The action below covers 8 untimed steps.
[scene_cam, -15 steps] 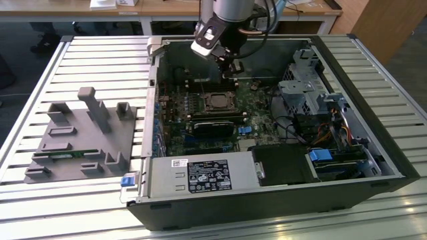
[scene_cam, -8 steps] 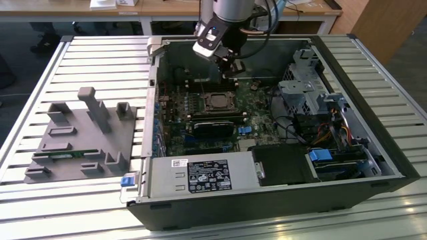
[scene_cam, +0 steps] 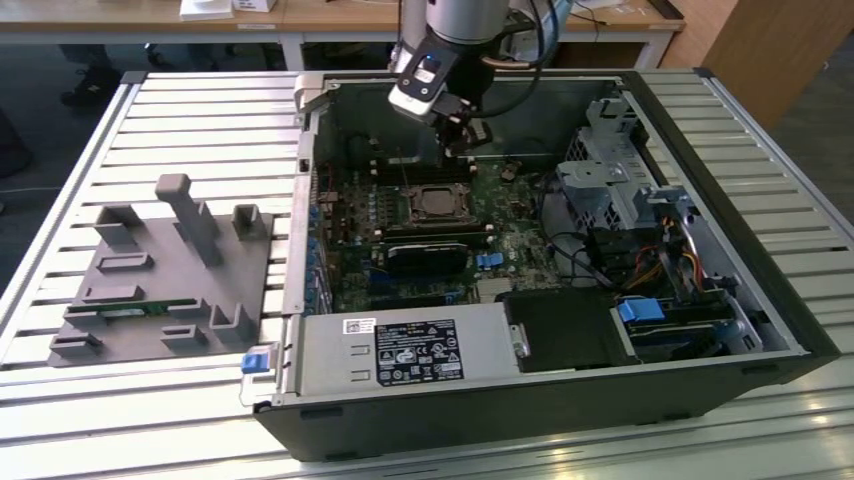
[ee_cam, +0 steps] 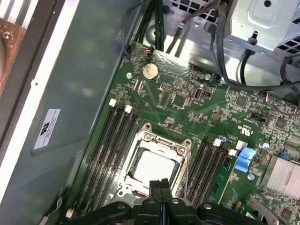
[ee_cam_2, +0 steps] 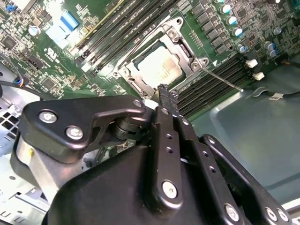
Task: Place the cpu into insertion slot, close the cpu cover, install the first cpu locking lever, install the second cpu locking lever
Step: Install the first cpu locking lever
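The cpu [ee_cam_2: 159, 68] [ee_cam: 153, 166] lies flat in the insertion slot [scene_cam: 434, 203] on the green board, silver top up. The cpu cover [ee_cam_2: 174, 33] [ee_cam: 161, 140] lies down around it as a shiny frame. A thin metal locking lever [ee_cam_2: 224, 80] sticks out sideways from one corner of the socket, over the memory slots. My gripper [scene_cam: 462, 140] [ee_cam_2: 164, 90] [ee_cam: 160, 183] hangs just above the socket's edge, shut, with nothing between its fingers. It touches neither chip nor cover as far as I can see.
Long black memory slots [ee_cam: 110, 150] flank the socket on both sides. A black heatsink block [scene_cam: 427, 255] sits just in front of it. Cables and a metal drive cage [scene_cam: 607, 175] fill the case on the exterior view's right. A grey fixture [scene_cam: 167, 270] stands outside on the exterior view's left.
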Tool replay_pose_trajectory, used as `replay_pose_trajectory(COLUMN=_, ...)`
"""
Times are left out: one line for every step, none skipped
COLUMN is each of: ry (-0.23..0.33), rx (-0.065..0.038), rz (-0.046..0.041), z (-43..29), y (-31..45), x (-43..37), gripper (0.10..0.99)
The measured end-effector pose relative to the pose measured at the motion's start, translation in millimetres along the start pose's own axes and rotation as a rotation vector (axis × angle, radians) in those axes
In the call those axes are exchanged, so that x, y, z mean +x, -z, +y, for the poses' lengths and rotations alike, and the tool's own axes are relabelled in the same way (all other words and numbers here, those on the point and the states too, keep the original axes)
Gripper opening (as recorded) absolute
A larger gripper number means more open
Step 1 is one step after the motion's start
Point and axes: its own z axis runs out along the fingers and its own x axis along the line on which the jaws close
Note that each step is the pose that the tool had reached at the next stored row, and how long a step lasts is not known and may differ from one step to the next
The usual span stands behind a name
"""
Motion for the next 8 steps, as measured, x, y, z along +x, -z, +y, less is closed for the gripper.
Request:
replay_pose_trajectory(ry=0.006, rx=0.0, rz=0.0, z=0.0, y=0.0, x=0.0, gripper=0.118)
replay_pose_trajectory(ry=0.012, rx=0.0, rz=0.0, z=0.0, y=0.0, x=0.0, gripper=0.118)
replay_pose_trajectory(ry=0.018, rx=0.0, rz=0.0001, z=0.0, y=0.0, x=0.0, gripper=0.118)
replay_pose_trajectory(ry=0.024, rx=0.001, rz=0.0001, z=0.0, y=0.0, x=0.0, gripper=0.118)
replay_pose_trajectory(ry=0.03, rx=0.001, rz=0.0001, z=0.0, y=0.0, x=0.0, gripper=0.118)
replay_pose_trajectory(ry=0.035, rx=0.001, rz=0.0001, z=0.0, y=0.0, x=0.0, gripper=0.118)
replay_pose_trajectory(ry=0.041, rx=0.001, rz=0.0001, z=0.0, y=0.0, x=0.0, gripper=0.118)
replay_pose_trajectory(ry=0.046, rx=0.001, rz=0.0002, z=0.0, y=0.0, x=0.0, gripper=0.118)
